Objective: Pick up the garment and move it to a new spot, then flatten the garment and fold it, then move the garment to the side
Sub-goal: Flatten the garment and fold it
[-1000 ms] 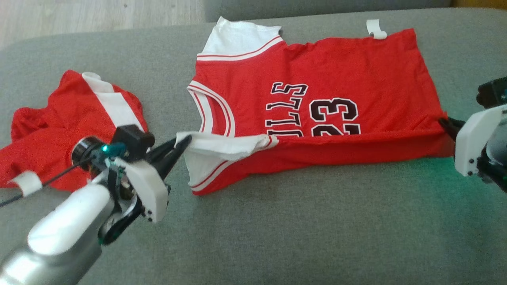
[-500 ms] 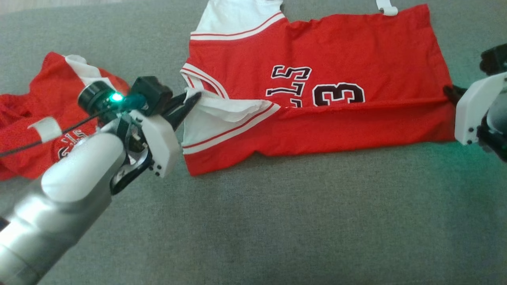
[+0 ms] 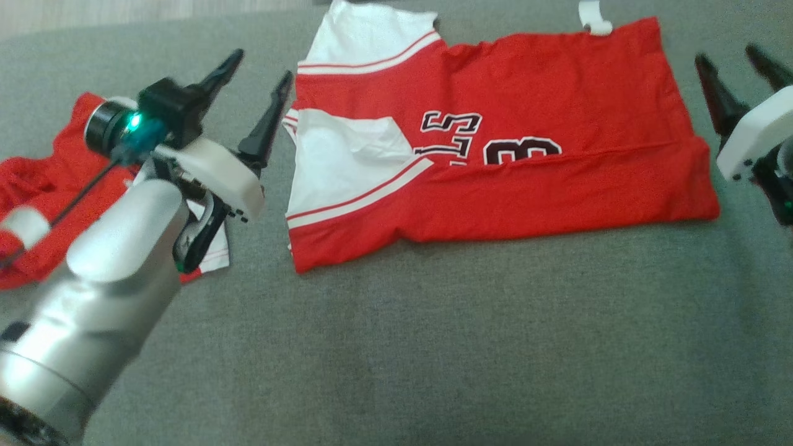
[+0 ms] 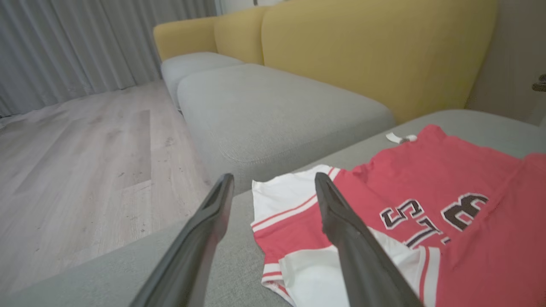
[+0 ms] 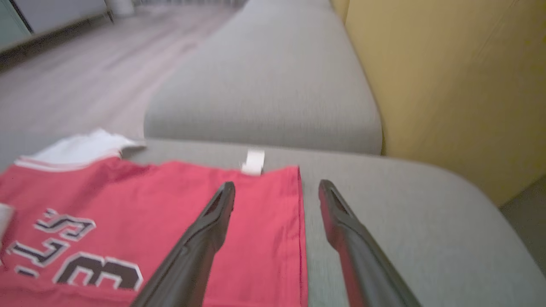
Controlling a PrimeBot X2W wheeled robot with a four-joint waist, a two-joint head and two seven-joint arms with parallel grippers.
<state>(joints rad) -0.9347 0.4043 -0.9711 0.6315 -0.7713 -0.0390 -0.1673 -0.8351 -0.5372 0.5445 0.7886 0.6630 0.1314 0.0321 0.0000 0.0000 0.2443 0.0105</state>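
The red jersey garment [image 3: 526, 118] with white sleeves and black lettering lies flat on the grey cushion [image 3: 433, 347]. Its near long edge is folded up over the lower half of the print. My left gripper [image 3: 263, 64] is open just off the garment's sleeve end, fingers apart and holding nothing. My right gripper [image 3: 725, 52] is open beside the hem end, also with nothing in it. In the left wrist view the left gripper [image 4: 274, 177] hovers over the white sleeve of the garment [image 4: 448, 183]. In the right wrist view the right gripper [image 5: 277, 183] straddles the hem edge of the garment [image 5: 149, 204].
A second red and white garment [image 3: 37, 198] lies crumpled at the left, partly behind my left arm. A yellow sofa back [image 4: 362, 51] and another grey cushion [image 4: 273, 106] stand beyond. Wooden floor [image 4: 85, 149] lies past the cushion's far edge.
Both grippers have opened and let go of the garment's folded edge, then lifted away from it. The fold now rests on the garment. The head view has shifted a little.
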